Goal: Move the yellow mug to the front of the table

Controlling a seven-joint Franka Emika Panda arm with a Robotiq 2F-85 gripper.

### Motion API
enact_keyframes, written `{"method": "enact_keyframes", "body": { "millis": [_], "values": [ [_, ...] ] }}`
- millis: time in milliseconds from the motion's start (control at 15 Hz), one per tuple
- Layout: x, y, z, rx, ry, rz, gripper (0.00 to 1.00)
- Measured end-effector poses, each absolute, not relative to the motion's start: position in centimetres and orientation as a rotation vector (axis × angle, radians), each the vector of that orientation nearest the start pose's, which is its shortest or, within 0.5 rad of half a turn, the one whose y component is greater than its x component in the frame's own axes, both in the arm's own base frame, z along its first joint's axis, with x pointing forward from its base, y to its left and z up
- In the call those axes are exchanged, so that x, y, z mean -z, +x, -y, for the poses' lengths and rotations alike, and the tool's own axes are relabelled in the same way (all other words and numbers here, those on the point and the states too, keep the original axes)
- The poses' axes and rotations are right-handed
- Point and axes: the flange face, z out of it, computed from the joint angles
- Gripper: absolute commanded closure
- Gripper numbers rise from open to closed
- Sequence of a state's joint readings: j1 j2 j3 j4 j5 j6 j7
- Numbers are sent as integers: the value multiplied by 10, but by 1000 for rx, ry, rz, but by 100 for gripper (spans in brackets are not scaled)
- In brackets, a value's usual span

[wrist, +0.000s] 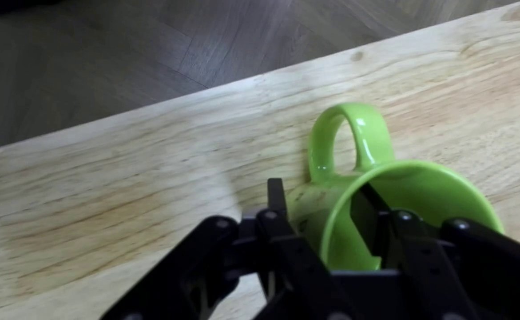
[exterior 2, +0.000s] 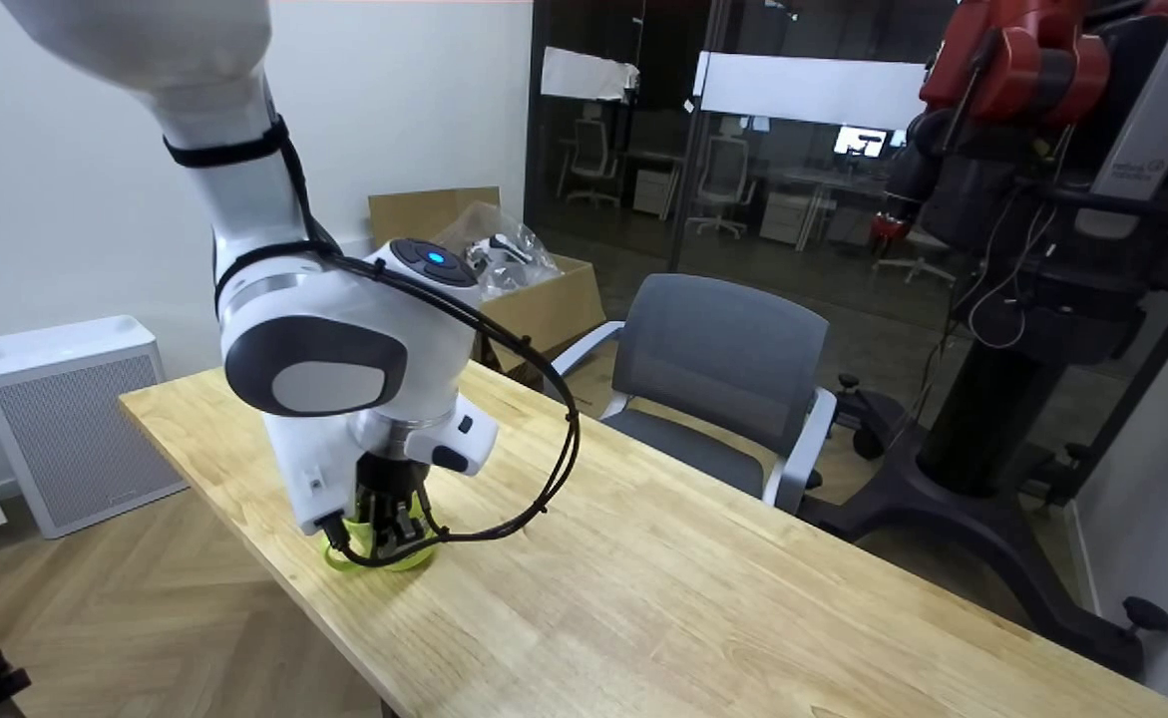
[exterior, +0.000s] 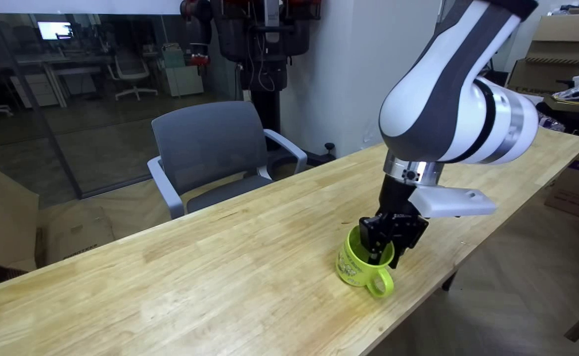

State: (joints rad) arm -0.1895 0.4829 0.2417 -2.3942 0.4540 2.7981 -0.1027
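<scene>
we have the yellow mug (wrist: 419,189) sitting on the worktop (exterior: 249,257); whether it leans, we cannot tell. the pincer (wrist: 319,200) straddles the mug's rim, its tips spread, one finger (wrist: 366,220) inside the mug and its mate outside, a gap showing beside the inner one. we judge this is done because a thin wall pinches more easily than the whole round body, so closing seems next. the handle (wrist: 374,138) points from the mug toward the worktop's nearby long edge, clear of the fingers, which should keep the grip simple. across from the mug, well apart, stands the grey chair (exterior: 215,148); farther from the mug, in both exterior views, is a black-and-red robot (exterior 2: 1042,269).
</scene>
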Motion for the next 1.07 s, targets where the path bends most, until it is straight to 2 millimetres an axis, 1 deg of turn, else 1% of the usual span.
{"method": "enact_keyframes", "body": {
  "millis": [733, 800, 867, 1067],
  "values": [
    [-115, 477, -16, -116, -2857, -436, 56],
    [-115, 477, -16, -116, -2857, -436, 31],
    [-115, 477, -16, -116, -2857, -436, 30],
    [-115, 477, -14, -114, -2858, -441, 10]
  ]
}}
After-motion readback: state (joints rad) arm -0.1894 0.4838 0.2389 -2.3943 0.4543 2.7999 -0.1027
